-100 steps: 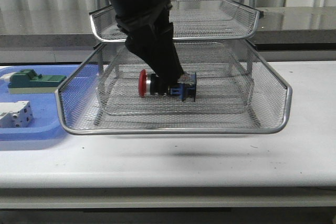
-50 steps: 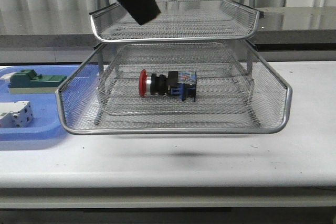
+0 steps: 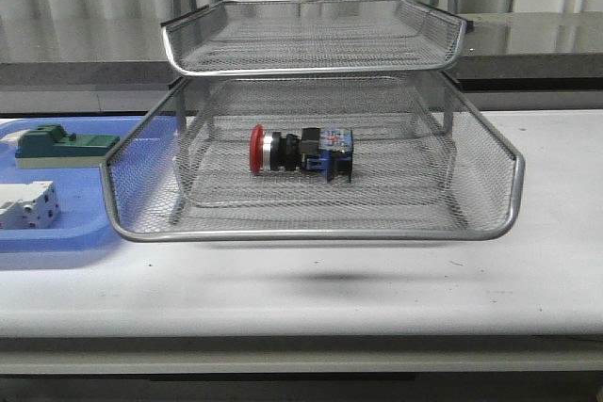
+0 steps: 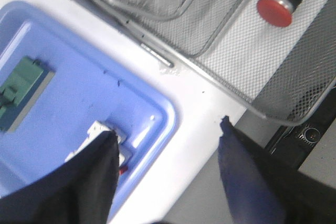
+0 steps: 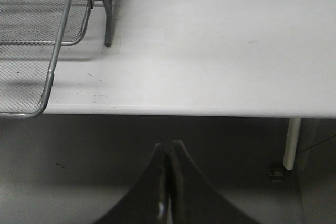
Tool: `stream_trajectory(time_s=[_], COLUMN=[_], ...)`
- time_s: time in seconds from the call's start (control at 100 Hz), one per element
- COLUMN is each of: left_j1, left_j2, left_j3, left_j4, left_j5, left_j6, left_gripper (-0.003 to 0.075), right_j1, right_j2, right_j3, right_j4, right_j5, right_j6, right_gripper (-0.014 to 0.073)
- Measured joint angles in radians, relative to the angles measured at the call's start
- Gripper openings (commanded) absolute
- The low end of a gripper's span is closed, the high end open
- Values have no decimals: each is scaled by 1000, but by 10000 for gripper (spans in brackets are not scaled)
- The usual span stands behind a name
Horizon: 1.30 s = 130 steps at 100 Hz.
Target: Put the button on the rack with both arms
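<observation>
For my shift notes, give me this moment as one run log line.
button: lying in rack middle tray, released | left gripper: open, empty, above blue tray | right gripper: shut, empty, off table edge

The red-headed button [image 3: 300, 152] lies on its side in the rack's [image 3: 311, 229] middle tray.

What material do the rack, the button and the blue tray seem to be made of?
The rack: silver metal wire mesh with a shiny rod rim, see-through. The button: likely plastic, with a glossy red head, a metallic-looking silver collar, and a black and blue body. The blue tray: apparently moulded plastic, smooth and slightly glossy.
</observation>
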Motion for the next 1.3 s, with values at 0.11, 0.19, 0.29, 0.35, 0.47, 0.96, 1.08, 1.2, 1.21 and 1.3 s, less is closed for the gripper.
stream_trajectory(time_s=[0.11, 0.19, 0.29, 0.35, 0.47, 0.96, 1.08, 1.2, 1.21, 1.3], left_j1=[53, 87, 115, 125, 135, 135, 135, 135, 135, 135], left_j2=[-89, -175, -289, -369, -525, -1089, -1140, -1147, -1147, -1147], left_j3=[102, 184, 304, 387, 550, 1086, 1150, 1182, 1185, 1194], left_j4=[0, 0, 0, 0, -2, -32, -34, -35, -35, -36], left_j5=[-49, -107, -204, -276, -413, -868, -956, -1036, -1043, -1071], left_j6=[-33, -71, -127, -169, -240, -371, -372, -372, -372, -372], left_gripper=[398, 398, 398, 398, 398, 293, 293, 293, 293, 293], right_j1=[0, 0, 0, 0, 0, 0, 0, 0, 0, 0], right_j2=[0, 0, 0, 0, 0, 0, 0, 0, 0, 0], right_j3=[0, 0, 0, 0, 0, 0, 0, 0, 0, 0], right_j4=[0, 0, 0, 0, 0, 0, 0, 0, 0, 0], right_j5=[0, 0, 0, 0, 0, 0, 0, 0, 0, 0], right_j6=[0, 0, 0, 0, 0, 0, 0, 0, 0, 0], right_gripper=[-70, -70, -70, -70, -70, -70, -70, -70, -70, -70])
